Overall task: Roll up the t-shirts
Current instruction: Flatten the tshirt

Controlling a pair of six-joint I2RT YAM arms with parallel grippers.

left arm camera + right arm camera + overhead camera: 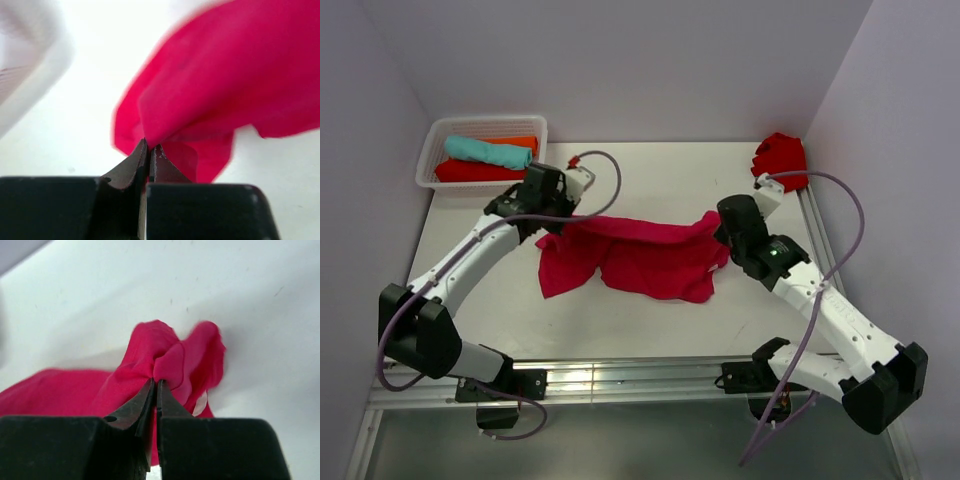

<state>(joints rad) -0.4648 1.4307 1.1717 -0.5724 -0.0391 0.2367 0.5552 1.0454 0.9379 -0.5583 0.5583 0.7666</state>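
Observation:
A raspberry-crimson t-shirt hangs stretched between my two grippers over the middle of the table. My left gripper is shut on its left end, and in the left wrist view the cloth bunches at the closed gripper. On the shirt's right end my right gripper is shut too, pinching a gathered fold at the closed gripper. A small white label shows beside that fold. The lower part of the shirt rests on the table.
A white basket at the back left holds rolled teal, orange and scarlet t-shirts. A crumpled scarlet t-shirt lies at the back right by the wall. Metal rails run along the near table edge.

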